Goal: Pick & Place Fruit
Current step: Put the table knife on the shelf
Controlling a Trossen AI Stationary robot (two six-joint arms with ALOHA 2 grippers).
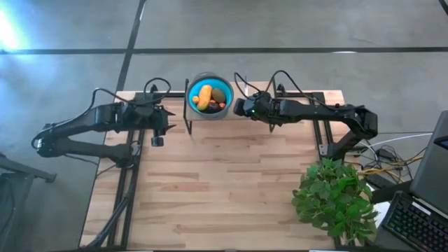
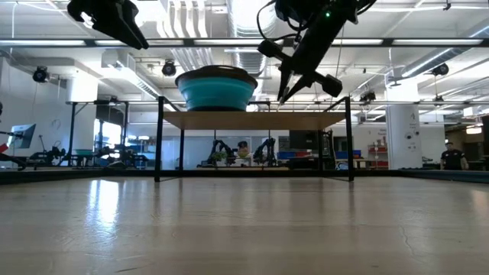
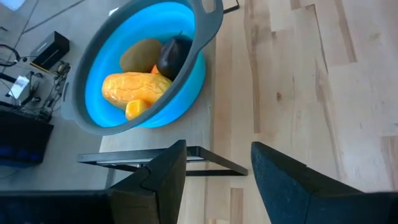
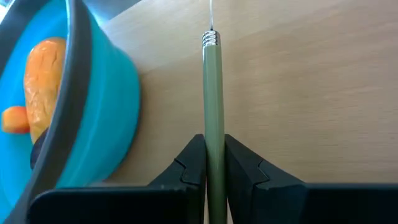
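Fruit (image 1: 208,96) heaped in blue bowl (image 1: 192,105) at counter's (image 1: 224,182) twelve o'clock edge. Right pincer (image 4: 214,163) at bowl's three o'clock, pinching green-handled utensil (image 4: 214,99). Left pincer (image 3: 217,165) at nine o'clock, spread, gripping nothing.

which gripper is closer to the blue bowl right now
Right. The right gripper, shut on the green-handled utensil, sits just beside the blue bowl; the left gripper, open, waits farther off its other side.
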